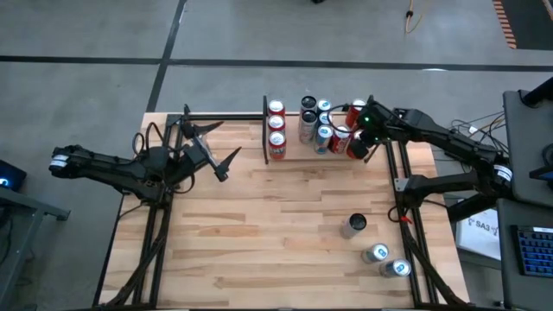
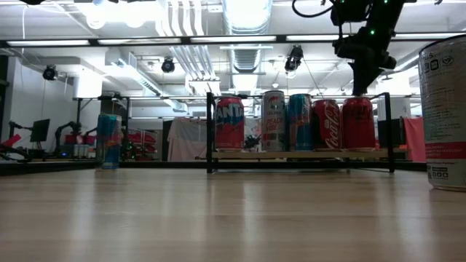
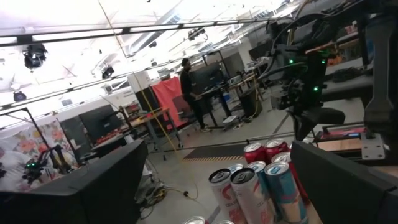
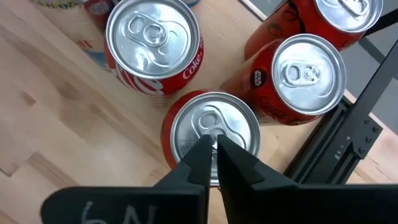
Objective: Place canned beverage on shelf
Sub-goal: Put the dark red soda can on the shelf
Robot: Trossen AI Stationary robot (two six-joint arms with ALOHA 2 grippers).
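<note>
Your right hand (image 4: 215,149) is hovering fully closed and empty over a red can (image 4: 214,134) that is standing on the shelf (image 1: 289,155) by its right rail, likely just delivered. Four cans (image 1: 377,253) are waiting on the tabletop (image 1: 259,233). Your left hand (image 1: 226,160) is idling wide open, empty, clear of the work.

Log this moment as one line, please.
right end effector: shut, over red can on shelf | left end effector: open, idle at table's left | four cans still off shelf
</note>
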